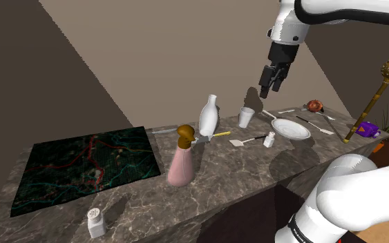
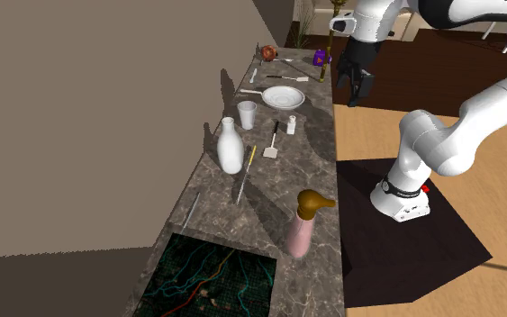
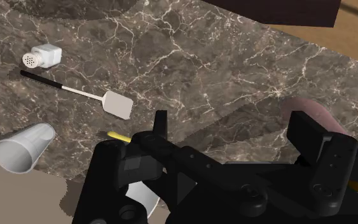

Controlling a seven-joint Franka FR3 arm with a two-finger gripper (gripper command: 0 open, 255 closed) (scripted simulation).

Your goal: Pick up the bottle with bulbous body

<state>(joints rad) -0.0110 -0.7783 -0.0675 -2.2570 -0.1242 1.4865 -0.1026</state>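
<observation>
A white bottle (image 1: 210, 117) (image 2: 230, 149) with a rounded body and narrow neck stands upright mid-counter. Nearer the front edge stands a pink bottle (image 1: 181, 162) (image 2: 302, 230) with a brown knobbed top. My gripper (image 1: 270, 79) (image 2: 355, 83) hangs open high above the counter, off toward the plate end and well apart from both bottles. In the wrist view the gripper (image 3: 234, 137) has its fingers (image 3: 160, 130) spread with nothing between them, and the pink bottle (image 3: 301, 107) peeks out behind one finger.
On the marble counter (image 1: 241, 172) lie a white plate (image 1: 291, 128), a cup (image 1: 246, 116) (image 3: 21, 149), a spatula (image 1: 248, 140) (image 3: 110, 102), a small shaker (image 1: 270, 140) (image 3: 42, 57) and a yellow-handled knife (image 1: 220, 134). A dark mat (image 1: 89, 166) and another shaker (image 1: 96, 221) sit at the shoulder view's left.
</observation>
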